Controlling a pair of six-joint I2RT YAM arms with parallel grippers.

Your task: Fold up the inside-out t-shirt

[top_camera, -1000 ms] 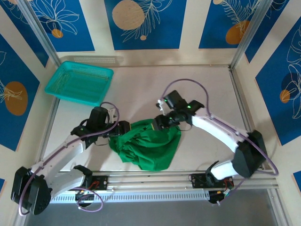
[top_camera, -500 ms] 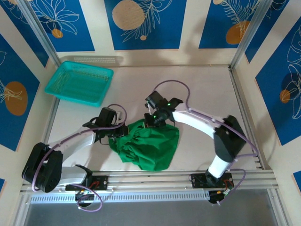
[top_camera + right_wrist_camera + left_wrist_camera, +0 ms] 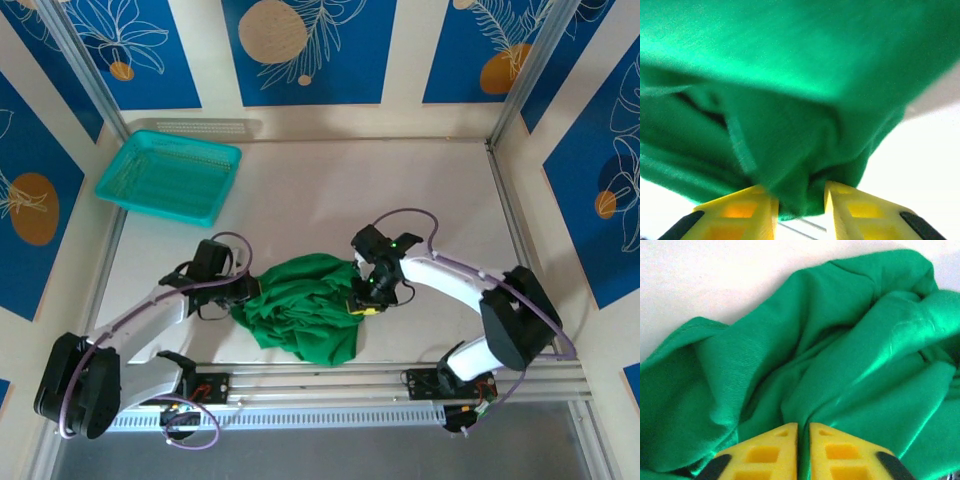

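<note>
Here's the solid bright green, soft and wrinkly short-sleeved t-shirt (image 3: 300, 310), bunched in a rumpled heap on the pale desk (image 3: 330, 190). It sits near the front edge, right between the two arms.

On the left, the left claw (image 3: 243, 290) is at the shirt's left edge. From the left wrist camera its yellow fingers (image 3: 770, 452) are nearly together, clenched on a thin fold of green cloth that runs down into the narrow slit between them. Deep creases fan away from that pinch across the fabric.

Over to the right, the right claw (image 3: 360, 303) is at the shirt's right edge. In the right wrist camera, a thick wad of cloth sits loosely between the parted yellow fingers (image 3: 740, 212); that's not yet a firm grasp on the shirt. The fabric billows above the claw, with bare desk showing pale to the lower right.

So only the left claw is gripping the crumpled bundle; the right is open at its opposite side.

Far back on the left, a teal plastic mesh basket (image 3: 165, 178) rests on the desk, well apart from the shirt and both arms.
</note>
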